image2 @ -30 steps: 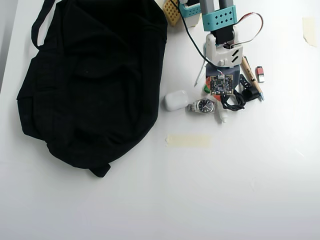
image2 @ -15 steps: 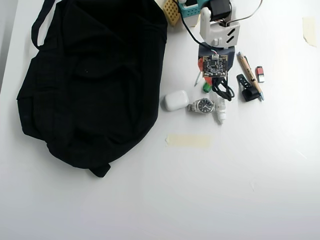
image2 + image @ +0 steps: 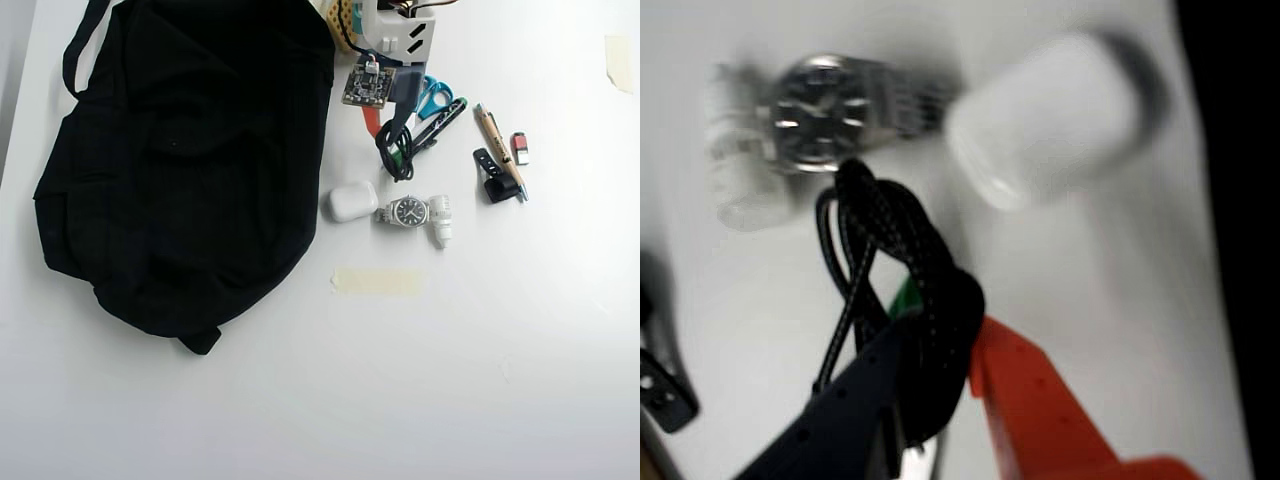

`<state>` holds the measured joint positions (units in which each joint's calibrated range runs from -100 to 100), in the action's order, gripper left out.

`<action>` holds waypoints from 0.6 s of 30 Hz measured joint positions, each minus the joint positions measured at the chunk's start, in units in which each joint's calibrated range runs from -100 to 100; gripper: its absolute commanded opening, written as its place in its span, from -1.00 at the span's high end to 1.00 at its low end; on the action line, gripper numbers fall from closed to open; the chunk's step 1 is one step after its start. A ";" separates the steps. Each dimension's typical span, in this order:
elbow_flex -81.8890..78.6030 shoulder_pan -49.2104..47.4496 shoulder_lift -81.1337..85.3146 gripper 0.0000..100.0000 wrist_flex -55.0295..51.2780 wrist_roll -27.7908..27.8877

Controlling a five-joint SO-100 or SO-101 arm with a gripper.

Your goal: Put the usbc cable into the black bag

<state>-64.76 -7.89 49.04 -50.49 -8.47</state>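
Wrist view: the gripper (image 3: pixel 940 390), one finger dark, the other orange, is clenched on the usbc cable (image 3: pixel 902 270), whose black coil hangs above the white table (image 3: pixel 1070 300). Below lie a wristwatch (image 3: pixel 818 110) and a white earbud case (image 3: pixel 1050 115). Overhead view: the gripper (image 3: pixel 388 128) holds the usbc cable (image 3: pixel 393 160) just right of the black bag (image 3: pixel 180 160), above the earbud case (image 3: pixel 351 201) and wristwatch (image 3: pixel 407 211).
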 measured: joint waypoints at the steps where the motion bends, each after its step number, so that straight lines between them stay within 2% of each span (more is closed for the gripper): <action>1: 0.00 0.81 1.25 0.96 -1.79 0.24; 10: 1.88 10.64 9.26 0.96 -13.21 4.20; 18: 17.83 21.28 9.59 0.96 -24.63 9.28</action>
<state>-46.93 13.39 58.63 -75.12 0.81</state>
